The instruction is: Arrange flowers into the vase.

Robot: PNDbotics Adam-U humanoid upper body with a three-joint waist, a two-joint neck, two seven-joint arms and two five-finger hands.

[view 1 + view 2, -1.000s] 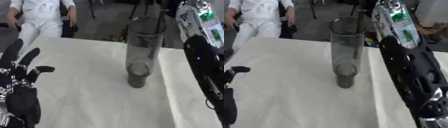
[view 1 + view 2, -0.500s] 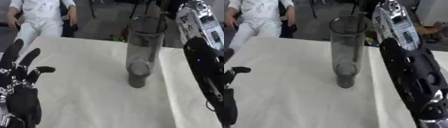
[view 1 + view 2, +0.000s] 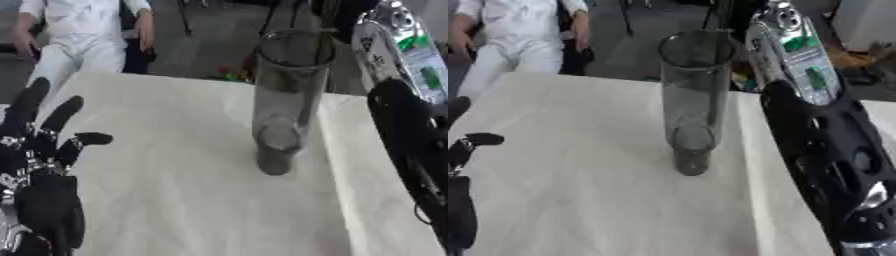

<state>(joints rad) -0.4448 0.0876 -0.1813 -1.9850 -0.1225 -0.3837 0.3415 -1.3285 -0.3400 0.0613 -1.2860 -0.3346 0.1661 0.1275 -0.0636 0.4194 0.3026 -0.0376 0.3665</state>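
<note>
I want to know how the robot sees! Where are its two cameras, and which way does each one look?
Left eye view: in the robot's head, looking down at the tall clear glass vase on the white tablecloth; shows the open left hand and the black right arm.
Right eye view: beside it, same downward look; shows more of the right arm, only the left hand's edge.
Both share the vase, cloth and right arm.
</note>
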